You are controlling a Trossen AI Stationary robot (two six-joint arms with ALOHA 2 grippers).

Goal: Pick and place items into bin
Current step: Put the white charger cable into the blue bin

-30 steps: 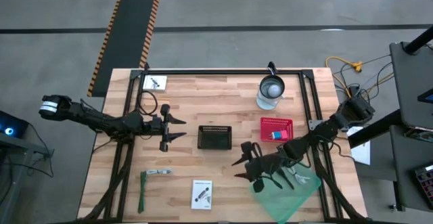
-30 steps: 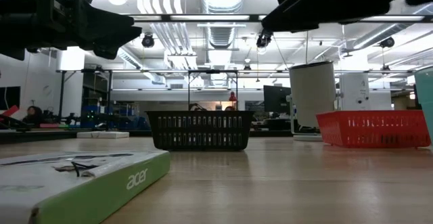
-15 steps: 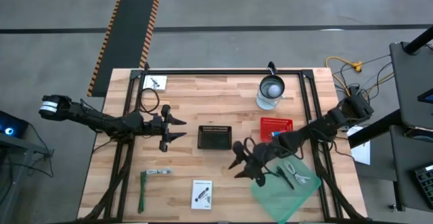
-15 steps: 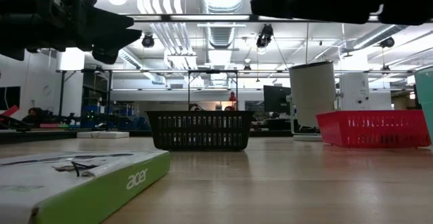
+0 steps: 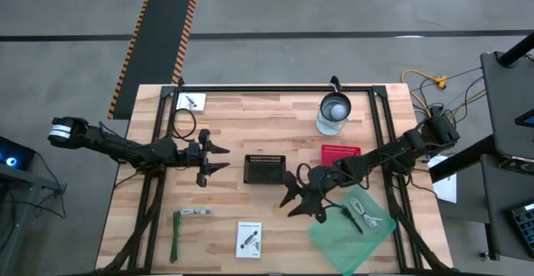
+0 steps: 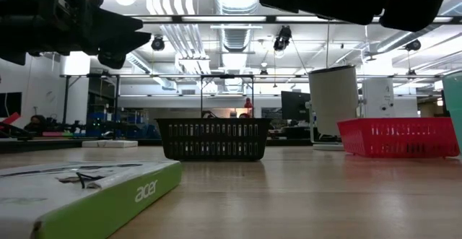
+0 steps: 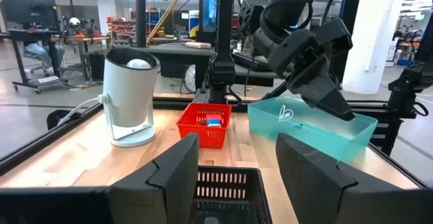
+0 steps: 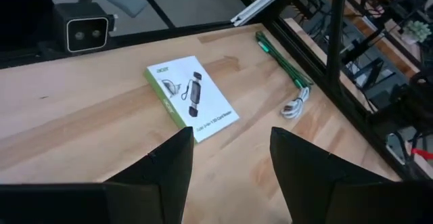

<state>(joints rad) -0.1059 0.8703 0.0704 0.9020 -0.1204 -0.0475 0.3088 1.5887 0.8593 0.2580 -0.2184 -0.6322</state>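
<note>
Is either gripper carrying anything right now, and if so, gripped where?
Nothing is held. The left gripper hangs open beside the black basket, and the right gripper hangs open over bare table.

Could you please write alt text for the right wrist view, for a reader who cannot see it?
The right tool, fingers open, hovers over a wooden table above a white printed box. A green strip and a coiled white cable lie near the table's edge.
</note>
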